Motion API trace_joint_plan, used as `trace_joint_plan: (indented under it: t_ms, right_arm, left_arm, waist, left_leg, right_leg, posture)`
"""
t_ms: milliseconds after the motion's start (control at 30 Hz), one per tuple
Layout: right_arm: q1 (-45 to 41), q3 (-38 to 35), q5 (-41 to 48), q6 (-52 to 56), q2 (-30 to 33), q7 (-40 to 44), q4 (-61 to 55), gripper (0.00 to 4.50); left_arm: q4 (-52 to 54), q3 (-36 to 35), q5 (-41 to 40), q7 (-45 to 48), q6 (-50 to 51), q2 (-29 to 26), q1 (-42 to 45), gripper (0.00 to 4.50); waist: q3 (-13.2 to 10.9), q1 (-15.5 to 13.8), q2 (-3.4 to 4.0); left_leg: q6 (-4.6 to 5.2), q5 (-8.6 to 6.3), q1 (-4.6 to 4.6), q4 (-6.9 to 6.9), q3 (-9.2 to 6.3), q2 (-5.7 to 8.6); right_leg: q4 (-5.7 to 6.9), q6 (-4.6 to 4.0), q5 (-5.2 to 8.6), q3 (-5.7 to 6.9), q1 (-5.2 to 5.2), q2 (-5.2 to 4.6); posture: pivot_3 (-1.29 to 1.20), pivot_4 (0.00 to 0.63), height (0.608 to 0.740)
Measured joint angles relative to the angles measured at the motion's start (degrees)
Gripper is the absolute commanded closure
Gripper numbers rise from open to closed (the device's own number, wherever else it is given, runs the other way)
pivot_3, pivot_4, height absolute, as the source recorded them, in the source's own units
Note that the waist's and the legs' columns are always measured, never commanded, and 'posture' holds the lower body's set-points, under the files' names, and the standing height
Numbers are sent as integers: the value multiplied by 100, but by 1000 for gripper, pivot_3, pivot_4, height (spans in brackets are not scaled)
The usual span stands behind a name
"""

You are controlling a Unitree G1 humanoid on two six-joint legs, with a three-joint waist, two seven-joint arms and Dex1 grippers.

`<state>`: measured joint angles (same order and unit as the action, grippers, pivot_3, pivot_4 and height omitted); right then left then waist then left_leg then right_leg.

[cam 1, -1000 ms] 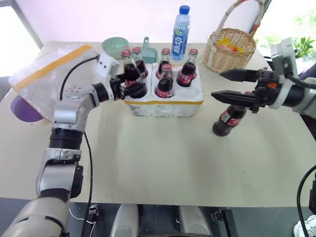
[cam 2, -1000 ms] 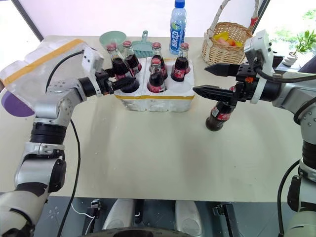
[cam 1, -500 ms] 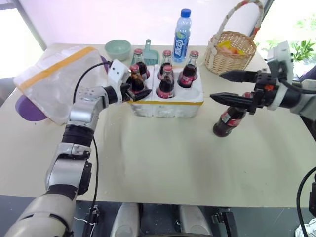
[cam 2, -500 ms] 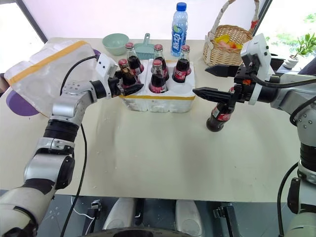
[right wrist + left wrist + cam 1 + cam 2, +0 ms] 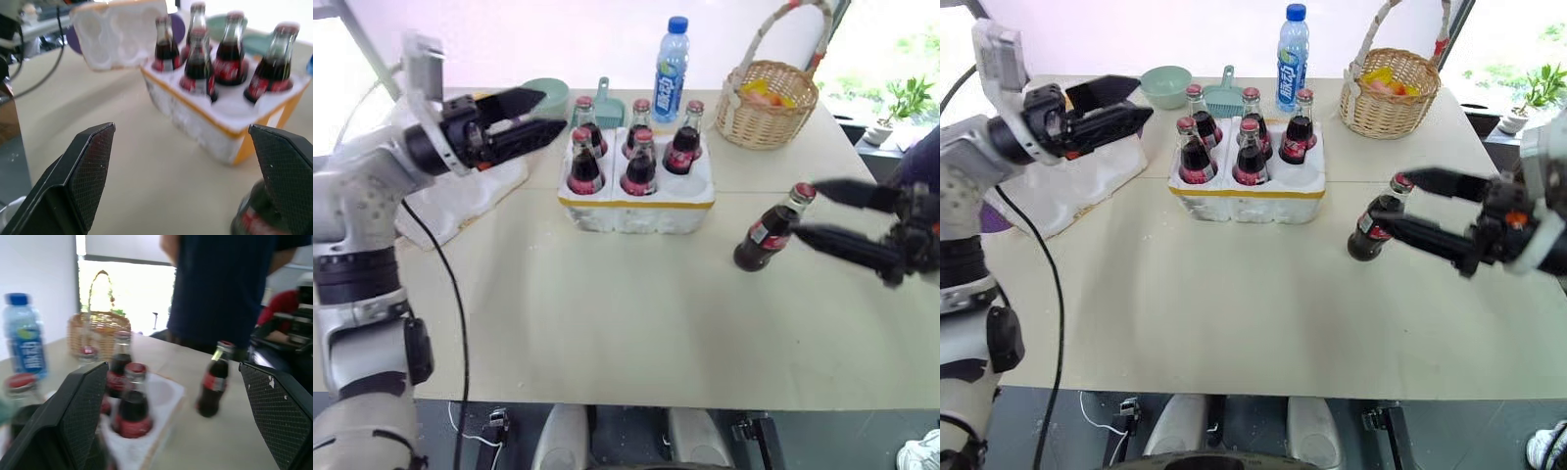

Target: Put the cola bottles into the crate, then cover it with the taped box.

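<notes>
the right gripper (image 5: 1422, 208), wide open and empty, should straddle the last dark glass red-capped cola bottle (image 5: 1374, 226), then seat it upright in the low white foam crate's (image 5: 1249, 201) free well.

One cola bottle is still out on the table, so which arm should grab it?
Right. The right gripper is open beside the loose cola bottle, while the left gripper is across the crate.

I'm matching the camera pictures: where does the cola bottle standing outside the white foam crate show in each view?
Left eye: the small glass cola bottle stands right of the white foam crate.
Right eye: bottle right of crate.
Left wrist: bottle apart from the crate, before a person's dark shirt.
Right wrist: bottle nearer than the crate's corner.
Shared landmark: the crate.
</notes>
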<state>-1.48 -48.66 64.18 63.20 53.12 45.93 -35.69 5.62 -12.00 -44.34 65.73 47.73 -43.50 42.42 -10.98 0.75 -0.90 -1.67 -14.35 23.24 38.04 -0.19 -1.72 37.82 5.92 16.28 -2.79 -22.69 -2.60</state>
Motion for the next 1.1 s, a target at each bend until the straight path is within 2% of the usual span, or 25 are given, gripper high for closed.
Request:
trace_joint_plan:
  t_ms: [133, 367, 567, 1100]
  right_arm:
    - [760, 34, -240, -250, -730, -681, -261, 0]
    - [905, 1273, -1373, -1128, -1655, -1710, -114, 0]
    - [511, 2112, -1957, -1739, -1870, -1832, 392, 0]
    - [-715, 2817, -2511, -2352, -2064, -1904, 2050, 0]
  left_arm:
    - [622, 913, 466, 494, -508, -177, -882, 35]
    - [633, 1365, 937, 93, -992, 402, -845, 35]
    - [569, 1531, 1056, -193, -1095, 752, -682, 35]
    - [570, 1535, 1066, -452, -1096, 802, -662, 35]
  waist:
    - [0, 16, 0]
    - [0, 6, 0]
    - [0, 24, 0]
    - [0, 17, 0]
  left_leg:
    - [0, 0, -4, -5, 6, -3]
    - [0, 0, 17, -6, 4, -2]
    - [1, -1, 16, -7, 4, -2]
    - [1, -1, 17, -10, 3, -1]
  right_leg:
    - [-15, -17, 9, -7, 2, 5]
    - [-17, -1, 0, -7, -20, 9]
    - [-17, 0, 0, -7, -21, 12]
    - [-17, 0, 0, -7, -22, 11]
  posture:
    - [0, 150, 740]
    - [0, 150, 740]
    - [0, 150, 740]
    - [0, 150, 740]
